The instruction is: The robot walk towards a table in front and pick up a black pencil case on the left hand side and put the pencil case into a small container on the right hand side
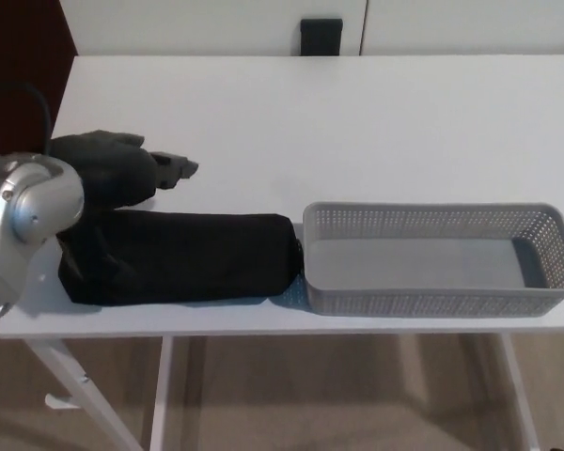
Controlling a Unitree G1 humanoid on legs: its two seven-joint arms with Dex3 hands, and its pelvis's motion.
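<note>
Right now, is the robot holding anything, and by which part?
Nothing is held: the left hand is open beyond the pencil case, which lies on the table.

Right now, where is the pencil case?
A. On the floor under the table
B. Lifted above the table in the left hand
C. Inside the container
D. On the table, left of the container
D: the case lies flat on the table, to the left of the container, which has nothing inside.
</note>
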